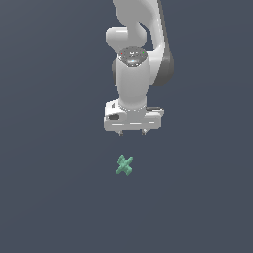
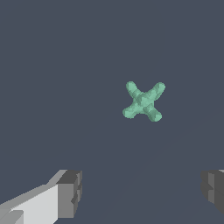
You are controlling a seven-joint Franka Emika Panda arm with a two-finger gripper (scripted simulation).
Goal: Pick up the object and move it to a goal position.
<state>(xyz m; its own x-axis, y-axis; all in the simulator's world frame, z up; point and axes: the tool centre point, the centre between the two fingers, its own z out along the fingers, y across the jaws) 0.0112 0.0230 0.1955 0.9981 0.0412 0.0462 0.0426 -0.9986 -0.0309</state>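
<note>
The object is a small teal-green cross-shaped piece (image 1: 124, 165) lying flat on the dark grey surface. It also shows in the wrist view (image 2: 143, 102). My white gripper (image 1: 131, 133) hangs above it and a little behind it, pointing straight down. The gripper is open and empty, with the two dark fingertips wide apart in the wrist view (image 2: 140, 192). The piece lies apart from the fingers (image 2: 70, 192), not between them.
The dark grey surface (image 1: 49, 197) spreads all around the piece. The white arm (image 1: 138, 39) rises from the gripper to the top of the exterior view. No goal marker shows.
</note>
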